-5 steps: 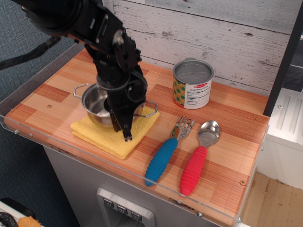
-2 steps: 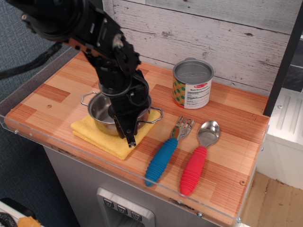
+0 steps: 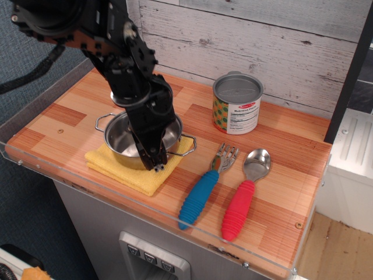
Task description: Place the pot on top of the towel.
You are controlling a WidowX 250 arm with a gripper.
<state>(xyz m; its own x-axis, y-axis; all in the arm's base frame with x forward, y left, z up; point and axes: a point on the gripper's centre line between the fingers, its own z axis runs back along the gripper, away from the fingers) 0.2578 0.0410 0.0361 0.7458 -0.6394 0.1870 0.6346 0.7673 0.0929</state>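
The shiny steel pot (image 3: 120,141) sits on the yellow towel (image 3: 137,176) at the front left of the wooden counter. Its wire loop handles stick out to the left and right. My black gripper (image 3: 155,163) reaches down from above over the pot's right front rim. Its fingers straddle the rim and look closed on it. The fingertips end just above the towel's front part. The arm hides the pot's right inner wall.
A labelled tin can (image 3: 236,105) with a grey lid stands at the back centre. A blue-handled fork (image 3: 201,195) and a red-handled spoon (image 3: 242,201) lie to the right of the towel. A clear acrylic rim (image 3: 175,224) runs along the counter's front edge.
The pot and the gripper moved together, first right and toward the front over the towel, then slightly back left. The towel shifted a little with them.
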